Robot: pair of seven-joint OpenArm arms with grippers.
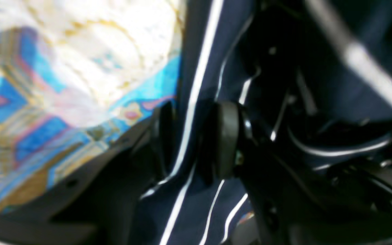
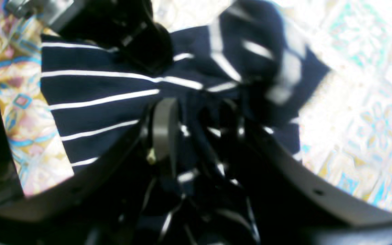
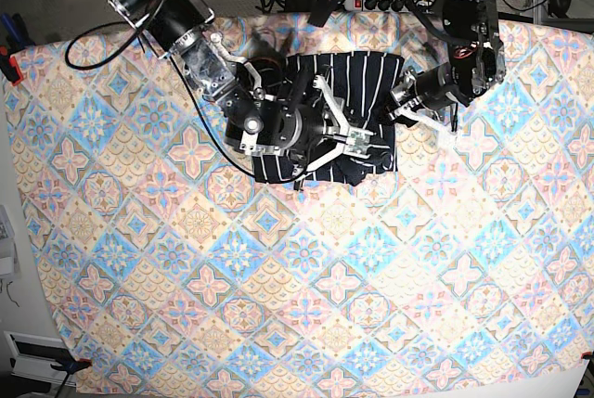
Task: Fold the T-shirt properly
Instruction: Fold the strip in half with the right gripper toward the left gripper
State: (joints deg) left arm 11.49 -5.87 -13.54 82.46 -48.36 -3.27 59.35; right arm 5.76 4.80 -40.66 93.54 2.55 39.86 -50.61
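Observation:
The T-shirt (image 3: 348,78), dark navy with thin white stripes, lies as a folded bundle at the back middle of the table. My right gripper (image 3: 369,145) is over its front right corner. In the right wrist view the right gripper (image 2: 206,132) stands open, with bunched, blurred T-shirt (image 2: 97,88) cloth between the jaws. My left gripper (image 3: 406,106) is at the shirt's right edge. In the left wrist view the left gripper (image 1: 194,136) is open, its round pads (image 1: 226,139) apart, and a hanging fold of the T-shirt (image 1: 196,85) runs between them.
The pastel diamond-patterned tablecloth (image 3: 278,277) covers the whole table. A power strip (image 3: 376,1) and cables lie beyond the back edge. Both arms reach in from the back.

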